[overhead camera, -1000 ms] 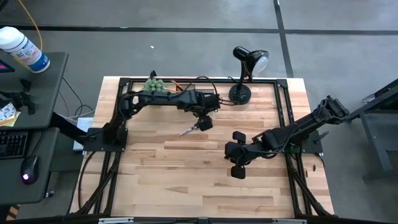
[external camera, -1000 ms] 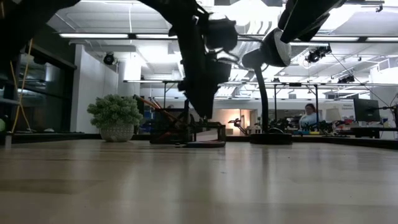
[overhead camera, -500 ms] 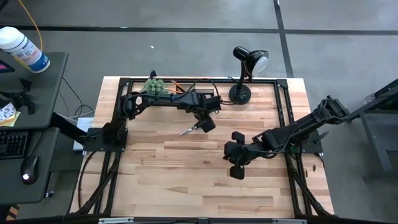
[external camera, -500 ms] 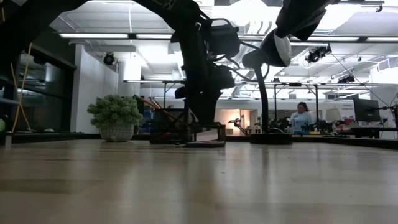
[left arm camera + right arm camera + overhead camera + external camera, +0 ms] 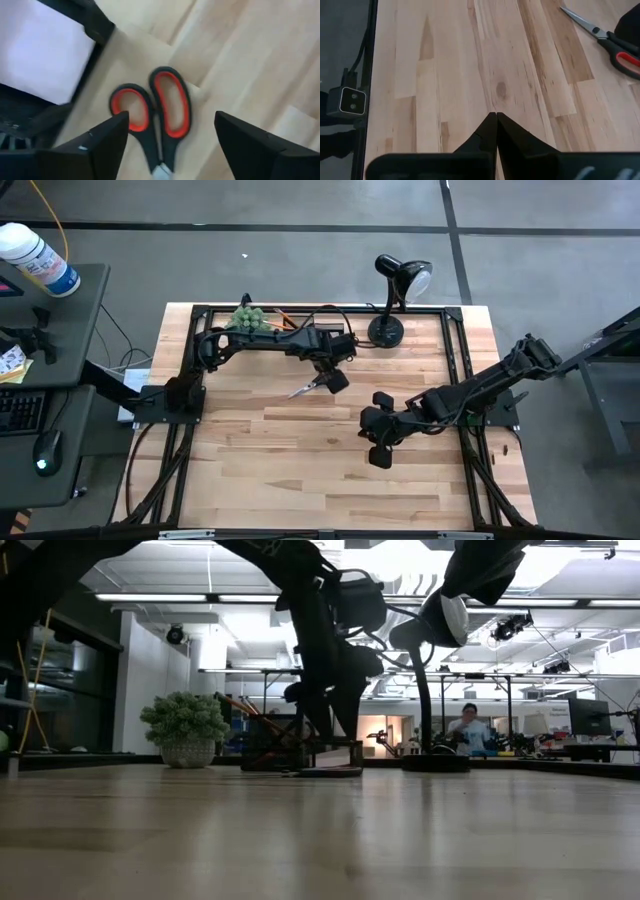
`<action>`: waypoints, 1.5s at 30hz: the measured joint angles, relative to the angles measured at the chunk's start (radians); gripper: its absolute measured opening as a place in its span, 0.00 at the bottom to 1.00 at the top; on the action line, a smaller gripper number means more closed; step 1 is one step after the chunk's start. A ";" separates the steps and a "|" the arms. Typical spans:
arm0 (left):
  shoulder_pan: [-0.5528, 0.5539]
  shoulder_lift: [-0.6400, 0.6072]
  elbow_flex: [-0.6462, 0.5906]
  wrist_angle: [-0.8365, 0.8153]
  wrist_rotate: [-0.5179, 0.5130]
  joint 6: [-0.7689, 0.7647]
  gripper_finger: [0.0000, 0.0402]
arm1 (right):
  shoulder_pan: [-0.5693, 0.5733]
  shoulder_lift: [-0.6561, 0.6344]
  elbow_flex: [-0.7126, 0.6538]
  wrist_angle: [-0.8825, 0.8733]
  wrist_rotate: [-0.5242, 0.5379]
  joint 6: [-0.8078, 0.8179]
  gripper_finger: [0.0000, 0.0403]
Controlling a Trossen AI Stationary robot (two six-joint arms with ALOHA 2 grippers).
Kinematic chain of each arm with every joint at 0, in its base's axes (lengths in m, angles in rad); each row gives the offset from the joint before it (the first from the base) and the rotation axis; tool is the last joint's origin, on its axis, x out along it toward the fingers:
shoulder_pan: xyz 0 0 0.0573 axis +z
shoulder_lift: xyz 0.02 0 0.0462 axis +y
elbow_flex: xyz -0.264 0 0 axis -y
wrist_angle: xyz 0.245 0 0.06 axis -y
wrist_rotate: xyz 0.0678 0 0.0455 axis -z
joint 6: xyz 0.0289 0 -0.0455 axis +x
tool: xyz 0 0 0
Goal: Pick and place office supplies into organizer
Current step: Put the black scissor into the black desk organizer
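L gripper [image 5: 167,145] hangs w/ jaws released over scissors [image 5: 155,117] lying beside organizer [image 5: 318,332], R gripper [image 5: 496,131] clenched well apart; handles may slip if jaws close off-centre.

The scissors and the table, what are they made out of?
The scissors: the handles look like black plastic with smooth orange-red lining inside the finger loops. The blades, seen from the right wrist view, look like bare shiny metal, pale and reflective. The table: wood, probably butcher-block style, since it shows many light planks joined side by side with grain streaks and a small knot. Its surface looks smooth and slightly shiny.
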 joint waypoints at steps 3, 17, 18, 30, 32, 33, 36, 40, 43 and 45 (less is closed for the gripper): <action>0.000 0.000 0.000 -0.005 0.047 -0.016 0.74 | 0.000 0.000 0.000 0.000 0.000 0.001 0.00; -0.001 0.075 0.000 -0.076 0.097 -0.007 0.74 | -0.001 0.000 0.000 0.042 0.024 -0.008 0.01; -0.001 0.075 0.000 -0.074 0.096 -0.008 0.74 | -0.001 0.000 0.000 0.041 0.026 -0.008 0.01; -0.007 0.079 0.128 -0.137 0.040 0.045 0.74 | -0.001 0.000 0.000 0.041 0.027 -0.011 0.01; -0.003 0.077 0.145 -0.129 0.026 0.048 0.74 | 0.000 0.000 0.000 0.041 0.027 -0.011 0.01; 0.000 0.077 0.149 -0.130 0.018 0.048 0.74 | 0.000 0.000 0.000 0.041 0.027 -0.011 0.00; 0.013 0.078 0.150 -0.131 0.003 0.048 0.74 | 0.000 0.000 0.000 0.041 0.027 -0.011 0.01; 0.023 0.090 0.149 -0.133 -0.005 0.045 0.74 | 0.000 0.000 0.000 0.041 0.030 -0.011 0.01; 0.033 0.097 0.147 -0.142 0.015 0.042 0.74 | 0.000 0.000 0.000 0.041 0.042 -0.012 0.00; 0.034 0.108 0.150 -0.137 0.023 0.041 0.74 | 0.000 0.000 0.000 0.041 0.058 -0.012 0.01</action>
